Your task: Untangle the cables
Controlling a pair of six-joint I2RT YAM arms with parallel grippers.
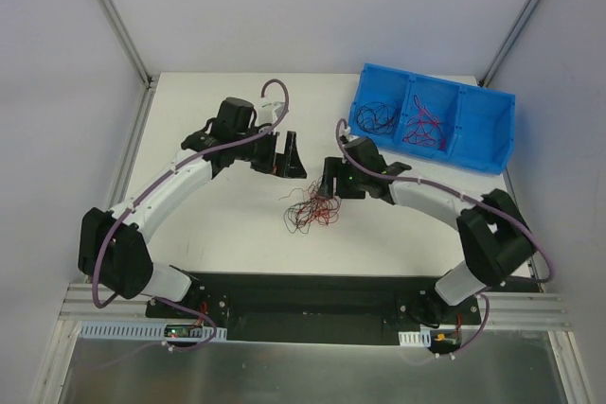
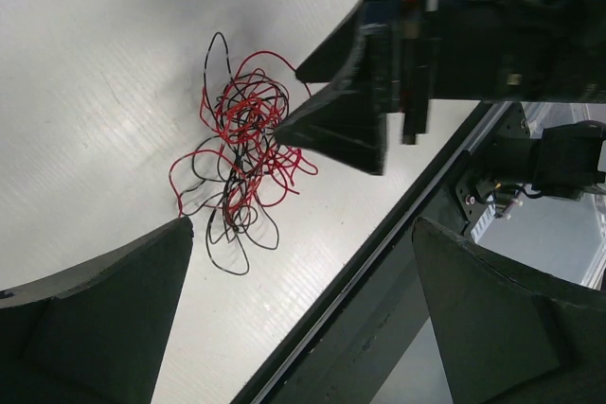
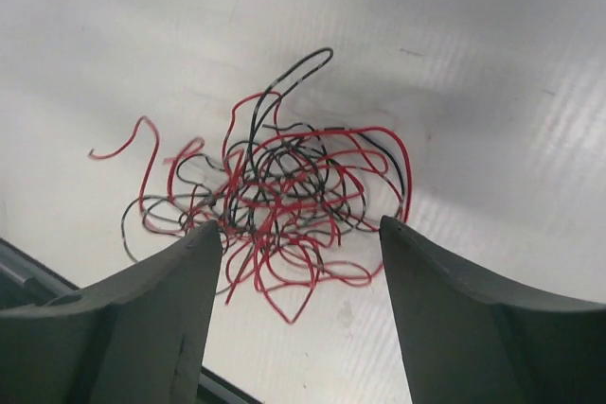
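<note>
My right gripper [image 3: 300, 226] hangs over the cables [image 3: 275, 205] with its jaws spread wide. One finger stands on each side of the knot in the lower half of my right wrist view. The cables are one loose snarl of red and black loops lying on the white table [image 1: 218, 224], just below the middle of the top view. A single red end strays toward the left of the right wrist frame, and a black loop arches toward the top. My left gripper [image 1: 287, 166] sits up and to the left of the snarl, apart from it, jaws also wide and gripping nothing. Its dark fingers fill the lower corners of its own wrist view.

A blue bin [image 1: 492, 134] stands in the upper right of the top view, well apart from the snarl. Its left compartment holds black wires [image 1: 377, 118] and its middle one a red bunch [image 1: 421, 128]. Purple hoses [image 1: 275, 92] run along both my arms. A dark rail [image 2: 379, 262] cuts diagonally across the left wrist view at the table's edge.

In that view my right gripper's body covers the snarl's right edge, and a fingertip points into it. Whether it touches a wire I cannot tell. In the right wrist view my left finger hides some lower loops. Which strand crosses which inside the knot is too fine to make out.
</note>
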